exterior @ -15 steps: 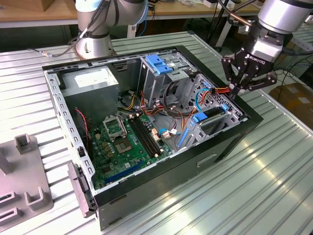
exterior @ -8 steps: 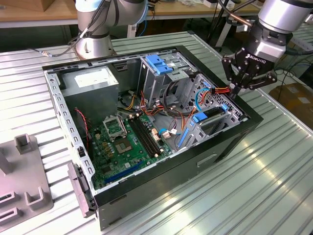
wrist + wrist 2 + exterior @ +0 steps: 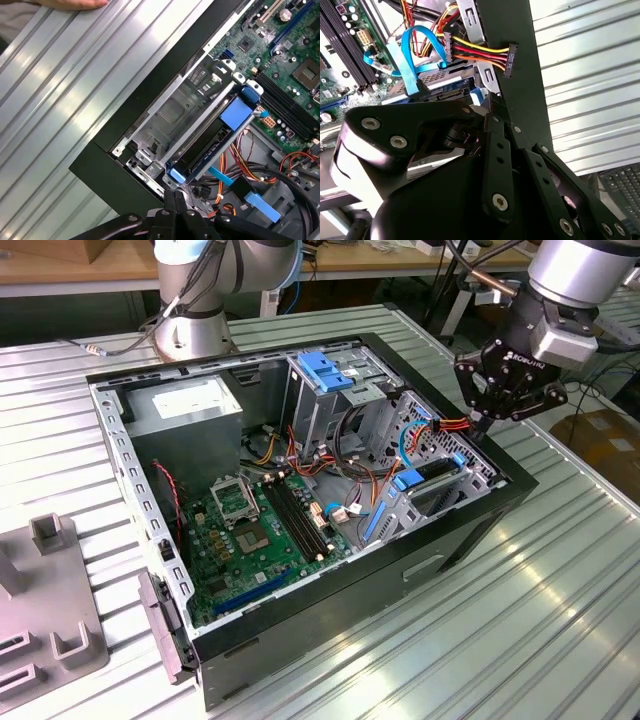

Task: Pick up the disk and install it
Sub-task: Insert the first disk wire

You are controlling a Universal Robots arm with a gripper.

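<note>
The disk [image 3: 437,472] is a dark slab with a blue carrier frame. It sits in the metal drive bay at the corner of the open computer case [image 3: 470,530], on the exterior view's right. In the first wrist view the disk [image 3: 210,145] lies between the bay's rails, with a blue tab on its end. In the second wrist view the disk [image 3: 440,82] shows under a blue data cable. My gripper [image 3: 481,418] hangs just above the case rim beside the bay. Its fingers [image 3: 173,196] meet with nothing between them, clear of the disk.
A green motherboard [image 3: 255,530] fills the case floor. A grey power supply [image 3: 190,405] and a cage with a blue latch [image 3: 325,370] stand at the back. Coloured power cables [image 3: 475,50] run near the bay. A grey fixture [image 3: 45,590] is on the exterior view's left. A hand [image 3: 75,4] rests on the ribbed table.
</note>
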